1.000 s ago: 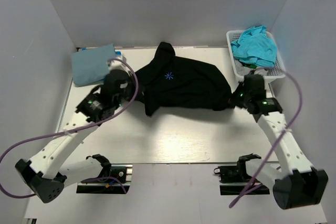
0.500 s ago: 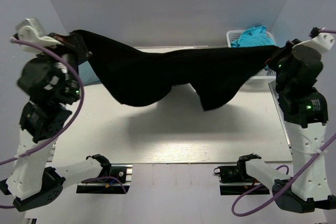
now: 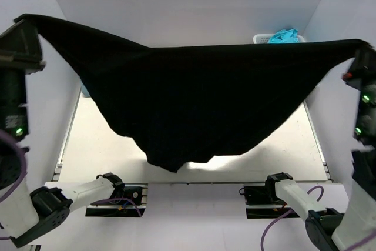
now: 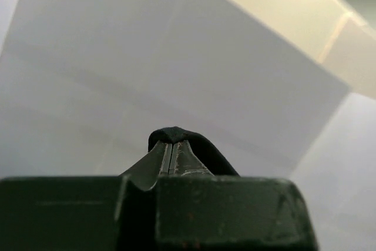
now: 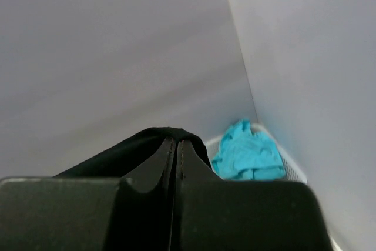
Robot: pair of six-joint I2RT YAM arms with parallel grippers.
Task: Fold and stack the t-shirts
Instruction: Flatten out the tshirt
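At the near edge of the worktop [image 3: 82, 145], the lowest tip of the black t-shirt [image 3: 194, 98] hangs down near the middle. I cannot tell if it touches the top. The rest of the shirt is up in the air, pulled wide from the left side to the right side, and it hides most of the worktop from above. The left claw [image 4: 172, 148] is squeezed together on a small fold of the black cloth, and the right claw [image 5: 177, 144] is squeezed on another small fold. Each one holds only a little bit of cloth, so I think a hard pull or a quick shake could make a corner slip out. Then the shirt would drop in a heap. If the arms go down unevenly, the hanging tip could land first and bunch up under the rest, or flop over the near edge. In the far right corner sits the white basket [image 3: 260, 39] with a turquoise t-shirt [image 3: 283, 34] in it, just behind the black shirt's top edge. A swing toward that corner could bump the basket or drag it.
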